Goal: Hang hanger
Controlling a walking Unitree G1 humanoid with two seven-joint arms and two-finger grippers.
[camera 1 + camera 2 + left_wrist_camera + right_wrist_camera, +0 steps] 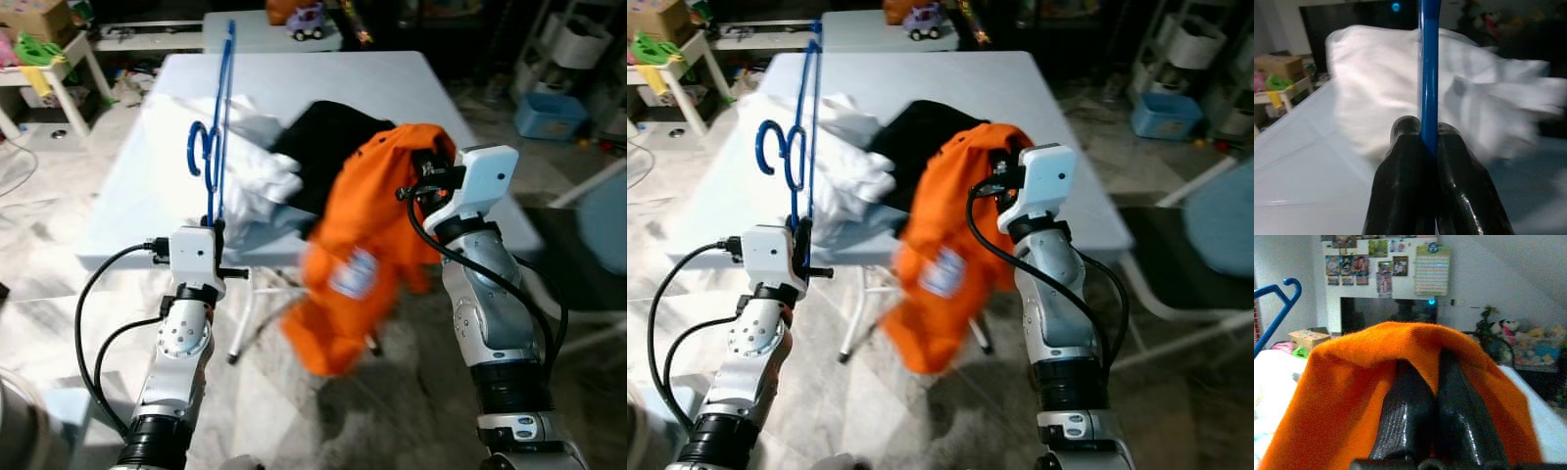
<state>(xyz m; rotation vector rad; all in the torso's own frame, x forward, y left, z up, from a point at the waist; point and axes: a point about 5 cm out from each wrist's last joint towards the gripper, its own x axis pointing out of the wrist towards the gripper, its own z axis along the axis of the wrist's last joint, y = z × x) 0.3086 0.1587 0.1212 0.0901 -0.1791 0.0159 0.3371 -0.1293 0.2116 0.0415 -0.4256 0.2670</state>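
Upright, blue hanger (217, 117) clamped in left end effector (1422, 139).

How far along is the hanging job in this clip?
Done: both pickups. The left gripper is shut on the blue hanger, held upright, and the right gripper is shut on the orange shirt, lifted off the table. Left: getting the shirt onto the hanger; they are still apart.

Two garments lie heaped on the surface (392, 88) near its front edge: one (250, 162) toward the left, another (318, 147) just right of it, touching. A toy car (307, 22) sits on the table behind.
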